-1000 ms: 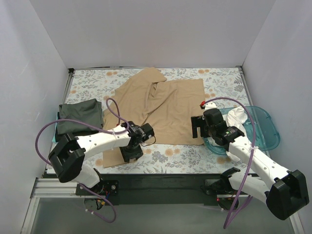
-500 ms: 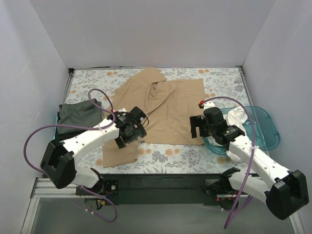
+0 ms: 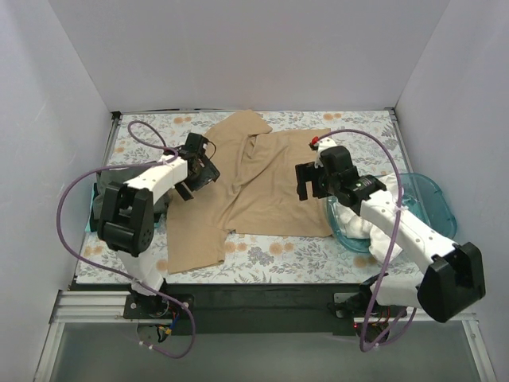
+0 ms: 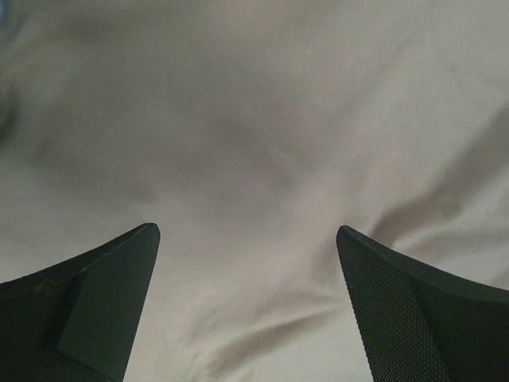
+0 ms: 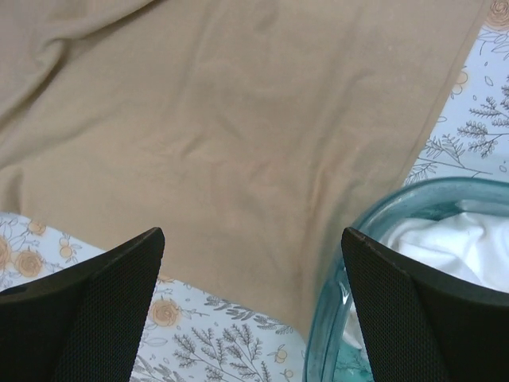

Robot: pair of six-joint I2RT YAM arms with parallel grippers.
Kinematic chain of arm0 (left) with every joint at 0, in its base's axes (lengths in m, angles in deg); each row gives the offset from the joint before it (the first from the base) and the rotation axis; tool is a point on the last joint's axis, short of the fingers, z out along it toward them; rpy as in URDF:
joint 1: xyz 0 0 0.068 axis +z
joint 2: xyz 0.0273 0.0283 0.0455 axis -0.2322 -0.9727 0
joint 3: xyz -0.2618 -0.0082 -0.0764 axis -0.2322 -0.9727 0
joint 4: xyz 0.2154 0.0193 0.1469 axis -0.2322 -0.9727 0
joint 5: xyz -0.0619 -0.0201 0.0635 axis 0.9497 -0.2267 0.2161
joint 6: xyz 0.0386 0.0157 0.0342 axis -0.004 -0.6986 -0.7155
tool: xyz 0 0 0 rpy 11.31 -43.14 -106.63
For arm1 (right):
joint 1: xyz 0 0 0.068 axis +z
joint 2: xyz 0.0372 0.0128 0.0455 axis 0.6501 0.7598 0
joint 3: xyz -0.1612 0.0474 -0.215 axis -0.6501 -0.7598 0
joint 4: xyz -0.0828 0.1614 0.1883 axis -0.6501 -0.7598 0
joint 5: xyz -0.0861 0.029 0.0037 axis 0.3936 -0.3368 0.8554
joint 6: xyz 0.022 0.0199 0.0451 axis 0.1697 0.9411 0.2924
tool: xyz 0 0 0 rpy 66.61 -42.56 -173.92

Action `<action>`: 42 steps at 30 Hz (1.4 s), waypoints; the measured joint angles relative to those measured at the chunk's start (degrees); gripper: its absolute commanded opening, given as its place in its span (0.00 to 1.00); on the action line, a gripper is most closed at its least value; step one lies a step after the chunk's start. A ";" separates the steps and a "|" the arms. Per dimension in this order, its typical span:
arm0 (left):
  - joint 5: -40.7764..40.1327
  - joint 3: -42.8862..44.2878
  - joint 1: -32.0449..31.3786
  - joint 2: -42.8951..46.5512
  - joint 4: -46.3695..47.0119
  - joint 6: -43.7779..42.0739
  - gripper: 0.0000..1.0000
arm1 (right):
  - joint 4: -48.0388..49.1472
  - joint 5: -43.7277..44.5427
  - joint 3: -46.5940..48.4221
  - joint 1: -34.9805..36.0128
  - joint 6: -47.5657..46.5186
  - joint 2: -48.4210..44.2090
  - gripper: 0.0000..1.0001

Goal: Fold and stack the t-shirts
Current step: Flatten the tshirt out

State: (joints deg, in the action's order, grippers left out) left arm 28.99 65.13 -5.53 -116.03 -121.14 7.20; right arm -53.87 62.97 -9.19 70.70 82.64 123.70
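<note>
A tan t-shirt (image 3: pixel 262 179) lies spread and wrinkled across the middle of the floral table. A folded dark grey-green t-shirt (image 3: pixel 157 200) sits at the left, partly hidden by my left arm. White t-shirts (image 3: pixel 387 189) lie in the teal tub (image 3: pixel 433 208). My left gripper (image 3: pixel 202 170) is open and empty just above the tan shirt's left part; its wrist view shows only tan cloth (image 4: pixel 254 135) between the fingers (image 4: pixel 103 294). My right gripper (image 3: pixel 310 186) is open and empty above the shirt's right edge (image 5: pixel 238 135), beside the tub (image 5: pixel 374 231).
The tub's rim sits just right of my right gripper, with white cloth (image 5: pixel 449 247) inside. White walls close in the table on three sides. Purple cables loop over both arms. The floral covering (image 3: pixel 278 255) shows along the front edge.
My left gripper has swung from the shirt's front left corner back and left to its left side. My right gripper has moved farther back over the shirt's right edge.
</note>
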 measured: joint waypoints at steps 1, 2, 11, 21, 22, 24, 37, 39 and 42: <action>0.24 1.27 0.81 -1.88 0.46 -0.72 0.94 | 0.15 0.26 1.62 0.00 -0.26 2.10 0.98; 0.46 3.23 1.64 -4.28 0.68 -1.51 0.94 | 0.35 0.81 3.06 -0.02 -0.46 4.13 0.98; 1.29 21.24 4.33 -17.73 2.91 -6.27 0.94 | 0.09 2.60 17.57 -5.55 -1.95 23.21 0.98; 1.46 39.34 9.51 -32.61 3.21 -9.92 0.94 | -1.03 1.18 34.95 -13.70 -5.18 41.35 0.98; 1.46 40.81 9.84 -34.03 3.04 -10.45 0.94 | -1.03 1.01 36.11 -14.19 -5.53 42.56 0.98; 1.42 43.58 10.08 -36.54 2.91 -11.65 0.94 | -1.20 0.35 38.77 -15.10 -6.45 45.44 0.98; 4.52 56.17 11.39 -44.52 2.86 -18.18 0.95 | -3.23 -5.42 54.88 -17.51 -11.50 63.49 0.98; 4.39 59.04 12.00 -46.21 2.10 -18.38 0.95 | -4.11 -6.56 56.48 -18.16 -11.65 65.44 0.98; 4.42 61.05 13.00 -47.36 1.49 -18.10 0.95 | -4.13 -8.00 59.28 -18.91 -12.09 67.17 0.98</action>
State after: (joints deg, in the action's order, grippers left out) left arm 33.40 126.17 7.47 -163.39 -119.65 -10.89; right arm -58.00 54.97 50.09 51.80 70.55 190.87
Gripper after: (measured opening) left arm 0.949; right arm 0.983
